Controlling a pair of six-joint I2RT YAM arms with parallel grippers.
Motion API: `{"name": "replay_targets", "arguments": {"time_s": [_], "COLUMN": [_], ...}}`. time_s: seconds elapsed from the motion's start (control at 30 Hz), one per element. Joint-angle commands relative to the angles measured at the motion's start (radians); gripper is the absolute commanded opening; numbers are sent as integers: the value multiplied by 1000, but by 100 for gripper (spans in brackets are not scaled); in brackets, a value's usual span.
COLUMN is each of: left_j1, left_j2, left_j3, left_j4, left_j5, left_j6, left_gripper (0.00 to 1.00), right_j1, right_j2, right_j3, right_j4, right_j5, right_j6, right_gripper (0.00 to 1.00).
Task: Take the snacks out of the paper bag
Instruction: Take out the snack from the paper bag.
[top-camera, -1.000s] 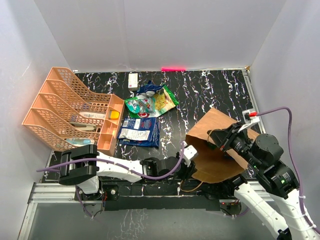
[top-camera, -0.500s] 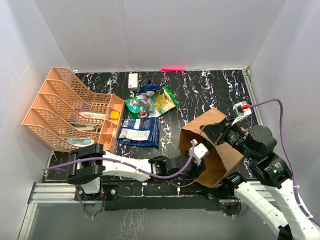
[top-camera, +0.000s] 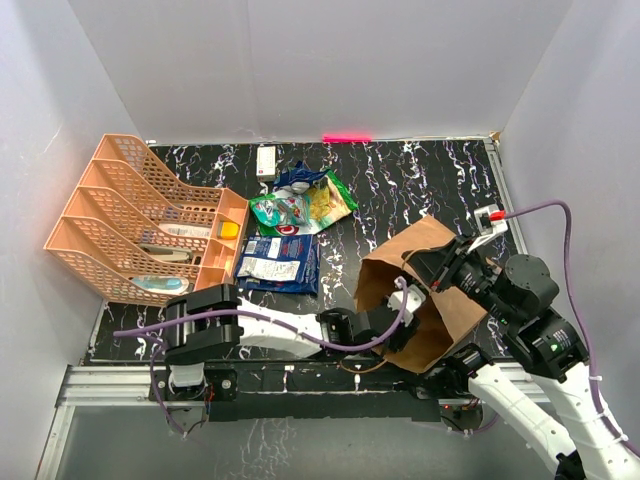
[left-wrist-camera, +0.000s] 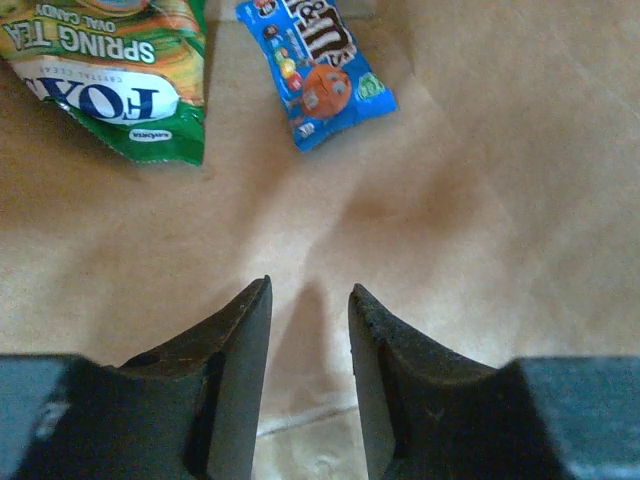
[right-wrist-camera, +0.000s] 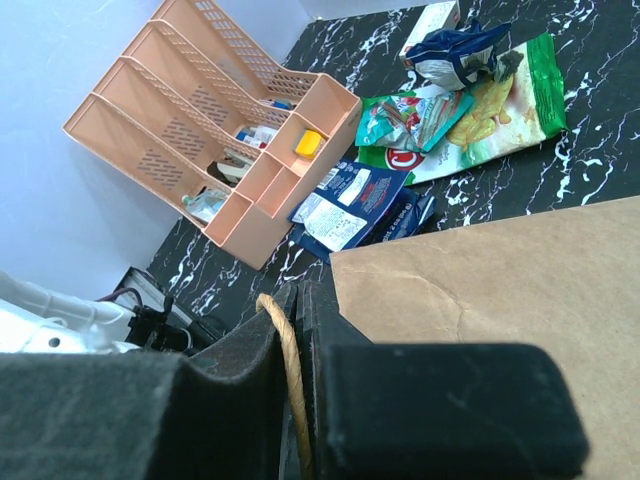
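Observation:
The brown paper bag (top-camera: 430, 300) lies on its side at the near right, mouth toward the left. My right gripper (right-wrist-camera: 298, 300) is shut on its twisted paper handle (right-wrist-camera: 291, 375) and holds the upper edge up. My left gripper (left-wrist-camera: 308, 295) is open and empty inside the bag, above the paper floor. Ahead of it lie a green-yellow-orange pouch (left-wrist-camera: 120, 70) and a small blue candy packet (left-wrist-camera: 318, 70). Outside, on the table, lie the green chip bag (top-camera: 325, 205), a teal-white pouch (top-camera: 280, 208) and dark blue packets (top-camera: 278, 262).
An orange mesh organiser (top-camera: 140, 225) stands at the left. A small white box (top-camera: 266, 160) lies at the back by the wall. A pink strip (top-camera: 346, 137) marks the far edge.
My right gripper lifted the bag's upper edge by the handle, opening the mouth. My left arm reached further right, into the bag.

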Motion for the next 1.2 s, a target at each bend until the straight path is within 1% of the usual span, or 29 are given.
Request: {"name": "replay_targets", "arguments": {"time_s": [0.0,0.1,0.17,0.3,0.4,0.5,0.6,0.7,0.83,0.97,1.03,1.07,1.17], "left_j1": [65,101,107,109,125,141,147,147,151,160,163,165,167], "left_j2": [45,85,113,177,210,231,263,323,424,509,546,557,567], "left_j3": [12,54,69,131,188,226,259,314,378,445,471,479,479], "left_j4": [55,45,89,121,106,105,138,152,241,301,321,325,330], "left_j5": [32,32,1,-113,-167,-216,-254,-304,-325,-294,-310,-311,-264], "left_j6": [-76,-71,-9,98,134,154,173,198,306,389,430,439,460], "left_gripper": [38,39,41,55,60,67,78,91,96,97,95,90,65], "right_j1": [6,6,6,5,6,6,6,5,6,6,7,6,6], "right_j2": [-16,-13,-15,-18,-15,-12,-9,4,14,6,3,3,1], "right_j3": [48,56,63,79,101,116,117,115,113,116,121,126,134], "right_j4": [39,31,25,12,-7,-26,-25,-17,-17,-26,-33,-37,-55], "right_j5": [11,11,15,20,27,35,33,19,4,9,12,14,24], "right_j6": [-2,-2,-2,-1,-3,-8,-8,-7,-3,3,5,5,4], "right_gripper": [8,8,8,8,8,8,8,8,8,8,8,8,8]}}
